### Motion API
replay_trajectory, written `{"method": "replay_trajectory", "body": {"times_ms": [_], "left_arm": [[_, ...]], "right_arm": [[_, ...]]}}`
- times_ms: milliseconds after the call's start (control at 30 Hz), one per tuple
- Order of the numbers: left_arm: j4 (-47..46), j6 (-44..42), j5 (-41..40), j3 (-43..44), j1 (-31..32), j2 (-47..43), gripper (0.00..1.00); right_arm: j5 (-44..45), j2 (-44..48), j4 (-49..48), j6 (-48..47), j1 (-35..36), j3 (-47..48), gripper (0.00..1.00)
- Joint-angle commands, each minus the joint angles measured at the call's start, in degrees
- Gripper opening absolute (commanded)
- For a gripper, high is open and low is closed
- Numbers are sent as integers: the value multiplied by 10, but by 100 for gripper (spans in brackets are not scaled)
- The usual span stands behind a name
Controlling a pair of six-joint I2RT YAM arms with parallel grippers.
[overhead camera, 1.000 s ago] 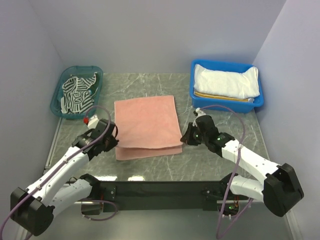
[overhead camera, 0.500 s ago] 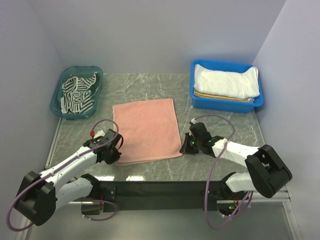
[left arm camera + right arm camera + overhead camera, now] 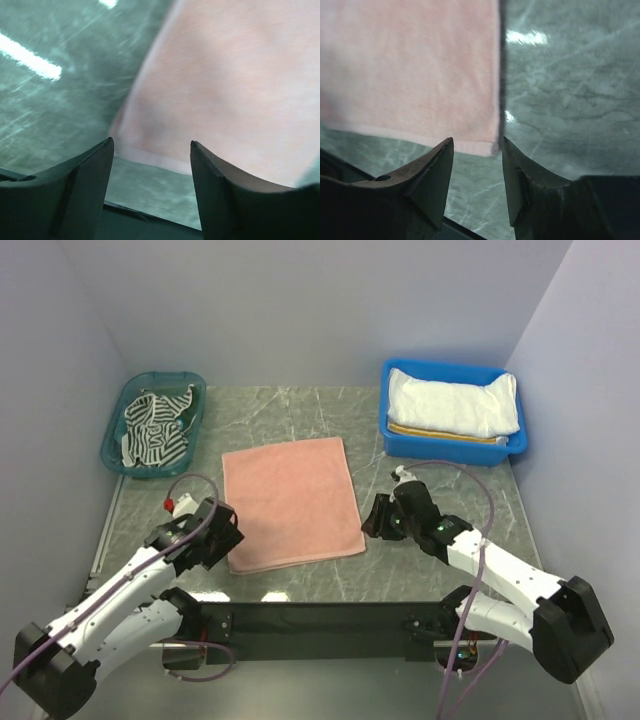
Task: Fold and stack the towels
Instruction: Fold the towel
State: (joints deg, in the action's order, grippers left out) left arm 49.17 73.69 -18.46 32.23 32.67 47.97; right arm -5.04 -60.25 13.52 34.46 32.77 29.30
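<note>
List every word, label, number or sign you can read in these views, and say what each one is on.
No readable text in any view.
Pink towel: plain, no tag or print visible.
White towel: plain.
Striped towel: pattern only, no lettering.
Blue bin and teal bin: no labels visible.
Marble table: veining only.

A grey-green marbled worktop [image 3: 300, 410] carries a teal plastic basket [image 3: 110, 440] at its far-left corner and a blue plastic bin [image 3: 440, 452] far right (both rectangular).
</note>
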Motion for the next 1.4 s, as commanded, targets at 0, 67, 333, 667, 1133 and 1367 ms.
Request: {"method": "replay_trajectory", "body": {"times_ms": [0, 67, 333, 667, 1133, 1367], "left_arm": [[30, 2, -33, 56, 2, -17, 68], [-3, -14, -4, 63, 2, -2, 60], [-124, -7, 42, 2, 13, 103, 39], [-108, 73, 58, -123, 14, 7, 38], [-75, 0, 41, 7, 15, -54, 68], [-295, -136, -28, 135, -27, 128, 100]], "right_arm": [[-13, 20, -2, -10, 5, 37, 49], [-49, 6, -42, 0, 11, 37, 39], [-98, -114, -163, 49, 18, -10, 29], [-70, -159, -126, 54, 17, -78, 28], [-1, 46, -41, -12, 15, 4, 42], [-27, -120, -190, -19, -3, 191, 71]]}}
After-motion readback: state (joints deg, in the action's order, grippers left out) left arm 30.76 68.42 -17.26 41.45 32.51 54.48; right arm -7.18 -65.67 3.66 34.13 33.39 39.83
